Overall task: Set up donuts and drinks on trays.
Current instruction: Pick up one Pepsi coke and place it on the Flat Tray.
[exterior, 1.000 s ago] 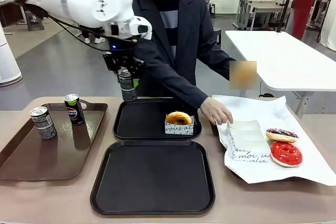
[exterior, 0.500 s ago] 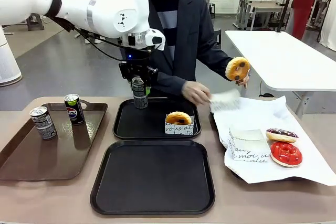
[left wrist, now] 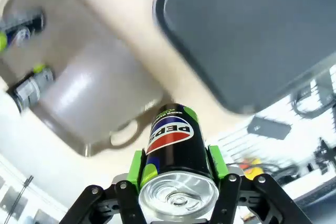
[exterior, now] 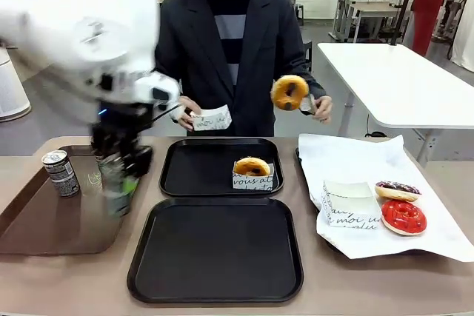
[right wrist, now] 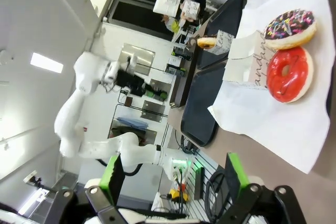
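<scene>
Black Pepsi can now in left claw

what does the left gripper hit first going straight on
Likely the brown tray, met by the Pepsi can in the left gripper; blur leaves depth unclear.

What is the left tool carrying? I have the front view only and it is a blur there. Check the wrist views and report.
Observer: A Pepsi can, clamped in the left tool.
Operator: Now report the right tool.
Observer: The right tool is open and empty.
</scene>
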Robot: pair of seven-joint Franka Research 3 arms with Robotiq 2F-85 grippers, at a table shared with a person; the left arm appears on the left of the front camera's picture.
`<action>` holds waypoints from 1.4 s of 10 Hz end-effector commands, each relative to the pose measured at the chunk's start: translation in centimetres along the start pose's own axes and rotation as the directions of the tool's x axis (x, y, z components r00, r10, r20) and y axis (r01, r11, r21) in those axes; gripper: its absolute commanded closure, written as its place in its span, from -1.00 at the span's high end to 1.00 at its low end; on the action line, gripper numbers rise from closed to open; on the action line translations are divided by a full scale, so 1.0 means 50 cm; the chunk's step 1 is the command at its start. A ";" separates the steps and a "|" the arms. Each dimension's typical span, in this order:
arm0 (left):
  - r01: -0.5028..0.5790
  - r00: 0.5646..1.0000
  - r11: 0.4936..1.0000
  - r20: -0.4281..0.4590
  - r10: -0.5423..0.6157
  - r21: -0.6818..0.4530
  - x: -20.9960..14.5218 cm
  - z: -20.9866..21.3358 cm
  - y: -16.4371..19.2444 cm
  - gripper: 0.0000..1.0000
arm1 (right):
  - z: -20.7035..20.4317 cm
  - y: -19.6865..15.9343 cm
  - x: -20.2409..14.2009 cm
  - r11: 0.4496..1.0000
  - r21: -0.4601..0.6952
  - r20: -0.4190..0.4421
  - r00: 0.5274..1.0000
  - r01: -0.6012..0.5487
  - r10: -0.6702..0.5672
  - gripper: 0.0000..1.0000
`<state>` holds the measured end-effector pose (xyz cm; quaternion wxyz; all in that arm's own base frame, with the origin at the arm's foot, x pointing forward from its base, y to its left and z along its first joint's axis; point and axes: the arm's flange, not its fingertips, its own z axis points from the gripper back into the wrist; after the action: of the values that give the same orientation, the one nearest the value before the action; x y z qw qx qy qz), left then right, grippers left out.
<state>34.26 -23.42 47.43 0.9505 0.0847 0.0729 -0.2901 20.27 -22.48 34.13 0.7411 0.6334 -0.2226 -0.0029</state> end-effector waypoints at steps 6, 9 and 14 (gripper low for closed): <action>-0.041 0.977 0.998 0.211 0.032 0.039 -0.158 -0.035 -0.002 0.16 | -0.001 0.003 -0.004 1.000 0.009 0.002 1.000 -0.015 0.015 1.00; -0.059 0.971 0.998 0.231 0.058 -0.001 -0.142 -0.019 0.024 0.16 | -0.001 0.003 -0.004 1.000 0.009 0.002 1.000 -0.015 0.015 1.00; -0.081 0.965 0.994 0.244 0.098 -0.077 -0.024 0.094 0.094 0.16 | -0.001 0.003 -0.004 1.000 0.009 0.002 1.000 -0.015 0.015 1.00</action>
<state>34.21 -19.14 51.48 0.9655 0.0364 -0.0522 -0.2525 20.20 -22.53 34.14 0.7410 0.6332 -0.2236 -0.0038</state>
